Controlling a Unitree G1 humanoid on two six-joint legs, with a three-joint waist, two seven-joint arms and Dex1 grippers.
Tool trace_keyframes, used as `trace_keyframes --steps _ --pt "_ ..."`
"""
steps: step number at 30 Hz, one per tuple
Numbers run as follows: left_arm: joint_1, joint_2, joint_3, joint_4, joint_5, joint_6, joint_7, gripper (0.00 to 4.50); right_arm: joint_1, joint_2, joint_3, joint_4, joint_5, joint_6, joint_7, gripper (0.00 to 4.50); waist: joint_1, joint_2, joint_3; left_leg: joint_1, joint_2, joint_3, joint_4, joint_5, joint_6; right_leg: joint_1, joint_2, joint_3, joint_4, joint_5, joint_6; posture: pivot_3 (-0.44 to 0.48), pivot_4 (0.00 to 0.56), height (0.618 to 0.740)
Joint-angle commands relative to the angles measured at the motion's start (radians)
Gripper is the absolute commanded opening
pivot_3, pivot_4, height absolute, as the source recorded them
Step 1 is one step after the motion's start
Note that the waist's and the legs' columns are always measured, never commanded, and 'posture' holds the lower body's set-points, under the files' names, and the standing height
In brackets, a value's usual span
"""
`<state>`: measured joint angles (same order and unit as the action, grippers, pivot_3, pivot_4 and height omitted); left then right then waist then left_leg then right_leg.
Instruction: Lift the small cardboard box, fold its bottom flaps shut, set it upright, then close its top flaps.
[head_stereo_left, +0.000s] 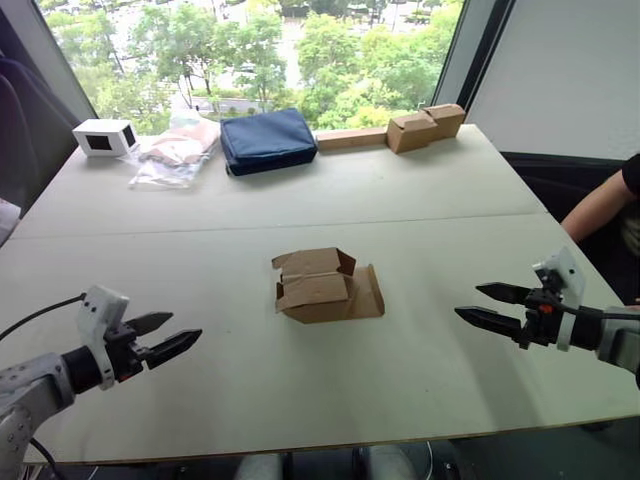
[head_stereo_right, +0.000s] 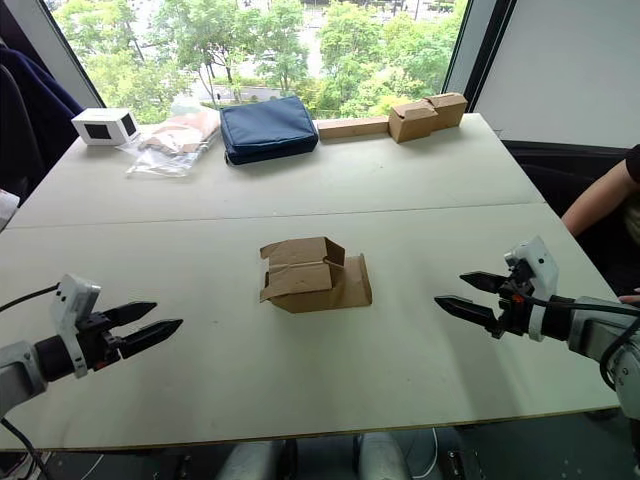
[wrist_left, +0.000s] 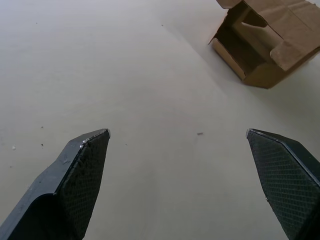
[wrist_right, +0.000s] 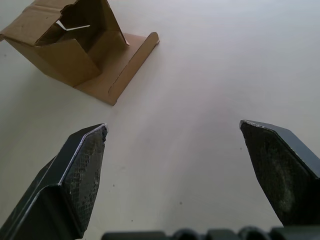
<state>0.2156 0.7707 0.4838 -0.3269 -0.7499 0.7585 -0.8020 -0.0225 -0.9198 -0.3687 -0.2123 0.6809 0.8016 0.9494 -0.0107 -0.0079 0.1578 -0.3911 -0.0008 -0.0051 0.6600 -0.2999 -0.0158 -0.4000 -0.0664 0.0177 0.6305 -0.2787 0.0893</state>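
Pale table (head_stereo_left: 300, 200), small cardboard box (head_stereo_left: 322, 285) midway between spread-open left fingers (head_stereo_left: 160, 324) and right fingers (head_stereo_left: 495, 292), well apart from both

We find no readable text, no labels, brands, numbers or signs, the small cardboard box (head_stereo_left: 325, 286) plain and unprinted, the small white box (head_stereo_left: 105, 137) showing no legible marking
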Motion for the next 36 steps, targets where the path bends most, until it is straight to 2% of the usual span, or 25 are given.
trace_keyframes --steps 1,8,13,16,19,22,23,27,29,36 --pt "0.007 0.005 0.019 -0.020 0.012 -0.012 0.010 4.50 -0.018 0.013 -0.013 -0.008 0.006 -0.018 -0.007 4.46 -0.001 0.000 0.000 0.000 0.000 0.000 0.000 0.000 0.000 0.000 0.000 0.000 0.000 0.000 0.000 0.000 0.150 0.740" --pt "-0.011 -0.005 0.013 -0.019 0.020 -0.028 0.027 4.50 -0.037 0.056 -0.013 -0.008 -0.008 -0.042 -0.061 4.46 0.000 0.000 0.000 0.000 0.000 0.000 0.000 0.000 0.000 0.000 0.000 0.000 0.000 0.000 0.000 0.000 0.150 0.740" --pt "-0.020 -0.020 0.036 -0.016 -0.040 0.007 0.015 4.50 -0.073 0.078 -0.031 0.016 -0.012 -0.076 -0.066 4.46 0.000 0.000 0.000 0.000 0.000 0.000 0.000 0.000 0.000 0.000 0.000 0.000 0.000 0.000 0.000 0.000 0.150 0.740" --pt "-0.025 -0.013 0.034 -0.009 -0.028 0.000 0.026 4.50 -0.078 0.079 -0.034 0.023 -0.014 -0.085 -0.068 4.46 0.000 0.000 0.000 0.000 0.000 0.000 0.000 0.000 0.000 0.000 0.000 0.000 0.000 0.000 0.000 0.000 0.150 0.740" --pt "-0.004 0.017 -0.013 -0.019 0.096 -0.093 0.035 4.50 -0.101 0.094 -0.040 0.038 -0.029 -0.084 -0.125 4.46 -0.001 0.000 0.000 0.000 0.000 0.000 0.000 0.000 0.000 0.000 0.000 0.000 0.000 0.000 0.000 0.000 0.150 0.740" --pt "0.016 0.037 -0.077 -0.023 0.297 -0.250 0.098 4.50 -0.103 0.076 -0.003 0.052 -0.092 -0.145 -0.120 4.46 -0.001 0.001 -0.001 0.000 0.000 0.001 -0.001 0.000 0.000 -0.001 0.000 0.000 0.000 0.000 0.000 0.000 0.150 0.740" --pt "0.006 0.040 -0.087 -0.012 0.314 -0.261 0.102 4.50 -0.102 0.074 0.007 0.056 -0.100 -0.156 -0.111 4.46 -0.001 0.001 -0.001 0.000 -0.001 0.001 -0.002 0.000 0.000 -0.001 -0.001 0.000 0.000 0.000 0.000 0.000 0.150 0.740" --pt "-0.077 0.036 -0.034 0.035 0.091 -0.094 -0.008 4.50 -0.082 0.054 0.041 0.059 -0.141 -0.193 -0.071 4.46 0.002 0.001 -0.001 0.000 -0.001 0.001 -0.003 0.000 0.000 -0.002 -0.001 0.000 0.000 0.000 0.000 0.000 0.150 0.740" --pt "-0.114 0.030 -0.010 0.059 0.028 -0.042 -0.022 4.50 -0.066 0.051 0.029 0.041 -0.131 -0.185 -0.063 4.46 0.001 0.001 -0.001 0.000 -0.001 0.001 -0.002 0.000 0.000 -0.002 -0.001 0.000 0.000 0.000 0.000 0.000 0.150 0.740" --pt "-0.233 0.066 -0.060 0.148 -0.003 0.070 -0.035 4.50 -0.008 0.052 -0.023 -0.026 -0.103 -0.159 -0.067 4.46 -0.002 0.002 -0.001 0.000 -0.001 0.001 -0.002 0.000 0.000 -0.002 -0.001 -0.001 0.001 0.002 0.003 0.000 0.150 0.740"
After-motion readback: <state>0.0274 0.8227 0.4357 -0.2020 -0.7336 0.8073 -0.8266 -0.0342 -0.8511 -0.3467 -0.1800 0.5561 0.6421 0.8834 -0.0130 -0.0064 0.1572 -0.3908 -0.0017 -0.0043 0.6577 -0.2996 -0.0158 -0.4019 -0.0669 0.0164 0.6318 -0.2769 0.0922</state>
